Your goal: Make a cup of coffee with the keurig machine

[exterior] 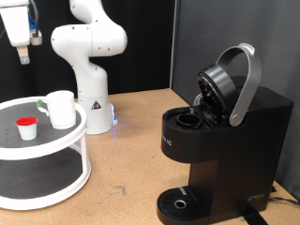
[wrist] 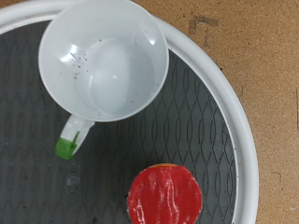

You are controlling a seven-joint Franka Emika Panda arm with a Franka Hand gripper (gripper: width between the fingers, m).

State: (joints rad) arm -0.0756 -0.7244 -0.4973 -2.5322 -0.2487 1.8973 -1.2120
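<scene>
Closest to me, at the exterior view's bottom right, stands the keurig machine (exterior: 220, 141), black and boxy, with its silver-grey arched handle thrown up and the lid gaping, so the pod chamber lies open; I cannot make out a pod inside it, and the round drip tray (exterior: 178, 201) at its foot has nothing on it. Some pale lettering runs down the front of the machine, too small for me to read, and there is another small marking low on its base. Further back, on the exterior view's left, a white two-tier round stand (exterior: 42, 159) with a dark mesh top carries the cup (exterior: 60, 109), white with a green handle, upright and looking dry inside from the wrist view (wrist: 105, 58), and just beside it the little white pod with its red top (exterior: 27, 129), the two near but apart (wrist: 164, 194). Behind the stand rises the white arm, and the gripper (exterior: 22, 49) hangs high in the exterior view's top left corner, well above the stand, directly over the cup and pod; whether its fingers are spread or closed I cannot tell, but nothing shows between them. By my reckoning only the lid-opening is done: pod unloaded, cup unplaced, nothing brewed.
</scene>
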